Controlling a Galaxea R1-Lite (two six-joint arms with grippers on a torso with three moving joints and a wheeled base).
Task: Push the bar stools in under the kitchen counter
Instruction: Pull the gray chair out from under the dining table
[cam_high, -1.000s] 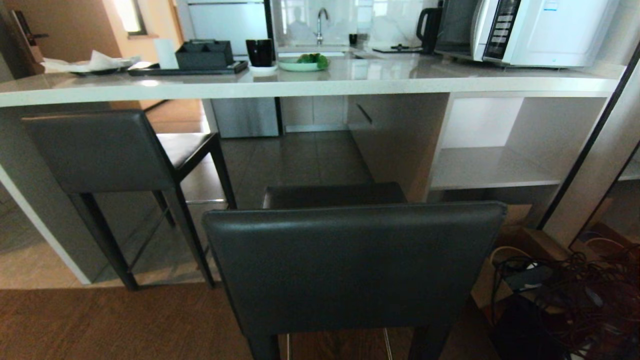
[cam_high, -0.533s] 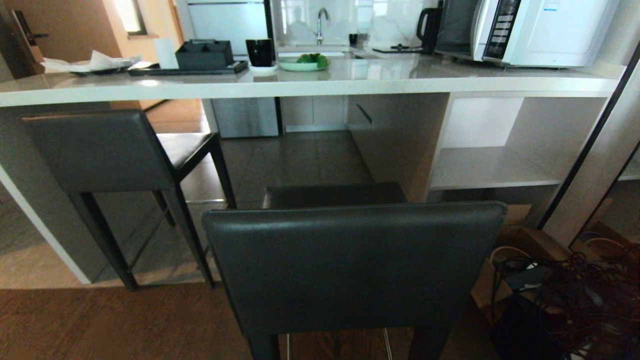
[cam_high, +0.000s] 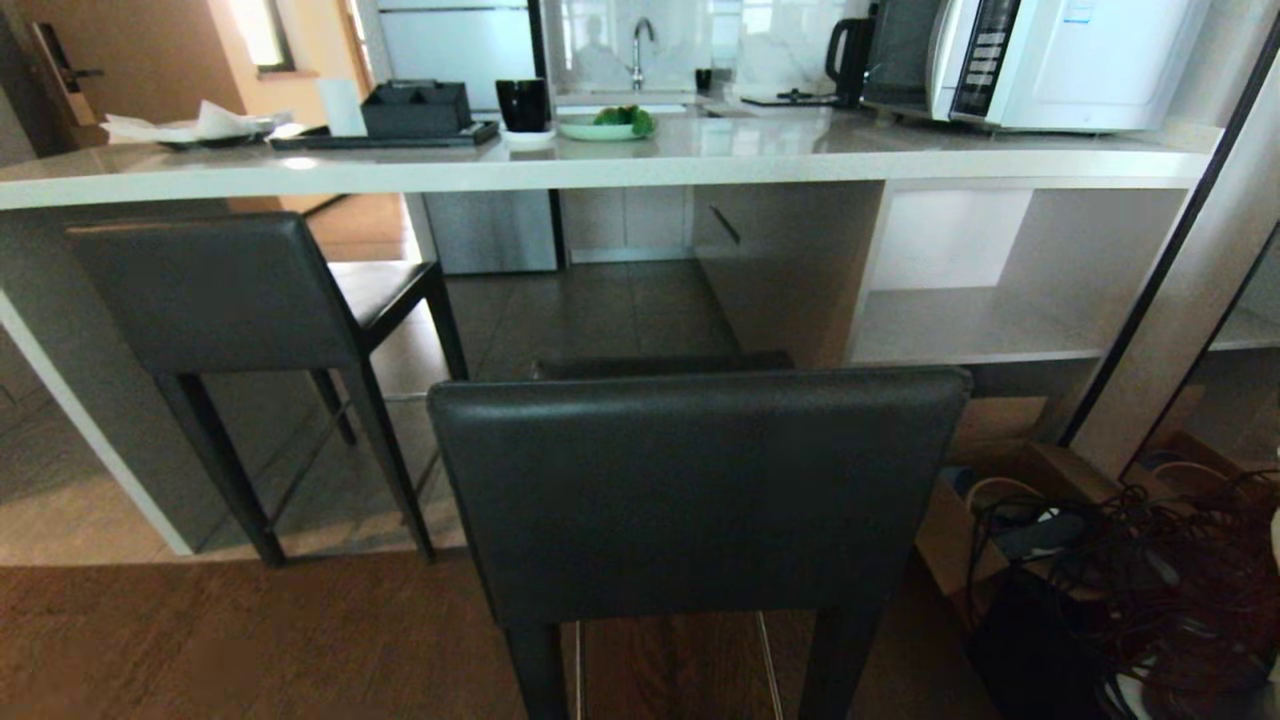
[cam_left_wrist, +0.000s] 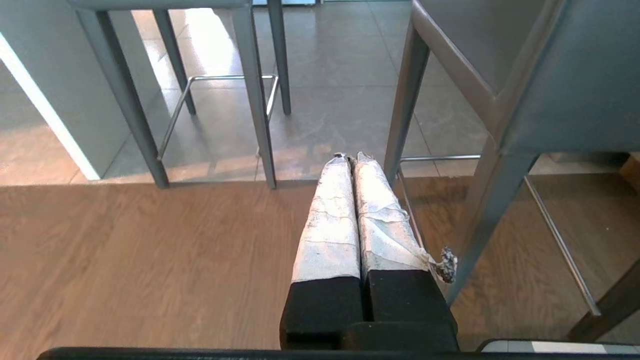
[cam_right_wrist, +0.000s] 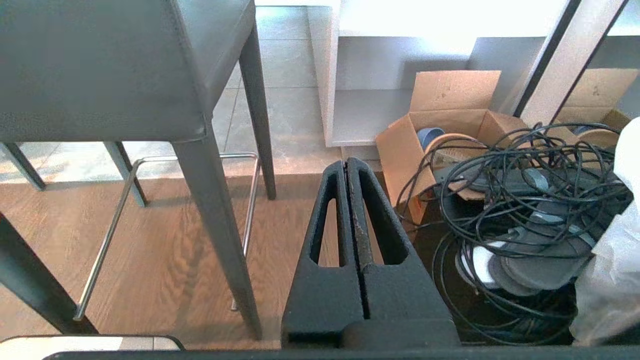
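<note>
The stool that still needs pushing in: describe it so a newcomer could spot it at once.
Start at the long pale kitchen counter across the room. Two matching dark grey stools face it; the left stool already has its seat under the top. The near stool stands out on the wooden floor, ahead of the white shelves, its backrest filling the foreground.

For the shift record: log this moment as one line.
near stool: out from kitchen counter | far stool: seat partly under | left gripper: shut, empty | right gripper: shut, empty
</note>
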